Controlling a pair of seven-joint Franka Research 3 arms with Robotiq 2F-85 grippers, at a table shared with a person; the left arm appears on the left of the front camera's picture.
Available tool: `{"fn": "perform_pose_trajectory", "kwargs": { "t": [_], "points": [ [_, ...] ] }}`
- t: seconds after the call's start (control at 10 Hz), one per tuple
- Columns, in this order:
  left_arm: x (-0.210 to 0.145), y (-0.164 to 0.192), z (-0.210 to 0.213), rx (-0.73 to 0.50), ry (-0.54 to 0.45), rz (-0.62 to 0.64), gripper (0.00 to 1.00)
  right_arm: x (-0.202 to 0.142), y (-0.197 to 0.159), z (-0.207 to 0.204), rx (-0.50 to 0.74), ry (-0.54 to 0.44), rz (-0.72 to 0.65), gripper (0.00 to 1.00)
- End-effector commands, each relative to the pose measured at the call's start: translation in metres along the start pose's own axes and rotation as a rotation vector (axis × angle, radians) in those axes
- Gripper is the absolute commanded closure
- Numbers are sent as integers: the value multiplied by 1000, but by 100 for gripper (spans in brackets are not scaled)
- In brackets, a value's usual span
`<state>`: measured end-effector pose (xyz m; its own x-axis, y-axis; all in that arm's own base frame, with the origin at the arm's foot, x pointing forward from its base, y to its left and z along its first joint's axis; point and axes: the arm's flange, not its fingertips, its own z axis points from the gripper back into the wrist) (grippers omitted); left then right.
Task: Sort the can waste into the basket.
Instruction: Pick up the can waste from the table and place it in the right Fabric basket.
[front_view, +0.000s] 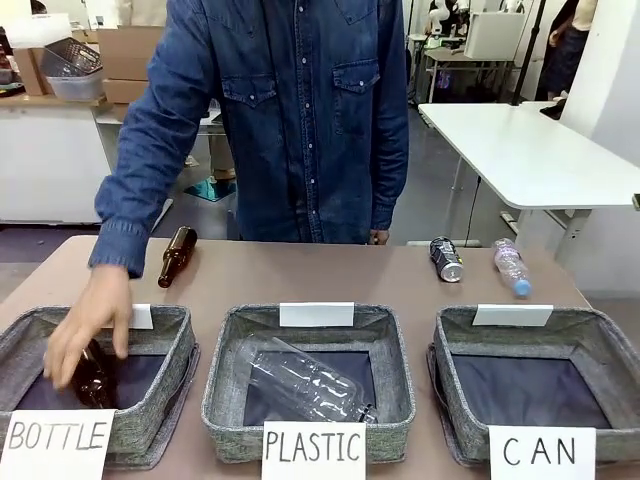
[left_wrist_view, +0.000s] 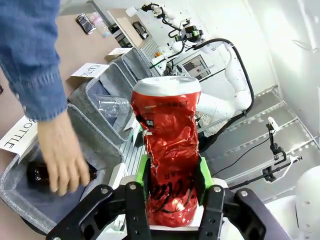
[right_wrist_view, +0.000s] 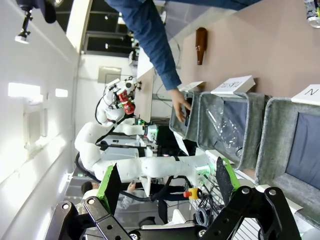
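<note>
Left gripper (left_wrist_view: 172, 172) tight on red can (left_wrist_view: 167, 125), maybe Coca-Cola; right gripper (right_wrist_view: 166, 179) apart; "CAN" basket (front_view: 585, 318).

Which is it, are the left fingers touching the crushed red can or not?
Touching. The left wrist view shows the left gripper clamping the red can, its green-padded fingers pressed flat against both sides with no gap.
</note>
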<state>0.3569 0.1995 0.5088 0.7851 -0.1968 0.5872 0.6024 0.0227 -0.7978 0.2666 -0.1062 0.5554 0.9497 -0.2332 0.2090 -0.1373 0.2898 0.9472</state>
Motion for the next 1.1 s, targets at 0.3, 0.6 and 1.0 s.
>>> {"fn": "perform_pose_trajectory", "kwargs": {
  "t": [0.3,0.6,1.0],
  "points": [
    [0,0,0,0,0,0,56,0,0,0,0,0,0,0],
    [63,-18,-104,22,165,-117,56,-10,0,39,-69,-10,-52,0],
    [112,-90,-273,79,313,-380,56,-48,-34,119,-90,-15,-11,0]
  ]
}}
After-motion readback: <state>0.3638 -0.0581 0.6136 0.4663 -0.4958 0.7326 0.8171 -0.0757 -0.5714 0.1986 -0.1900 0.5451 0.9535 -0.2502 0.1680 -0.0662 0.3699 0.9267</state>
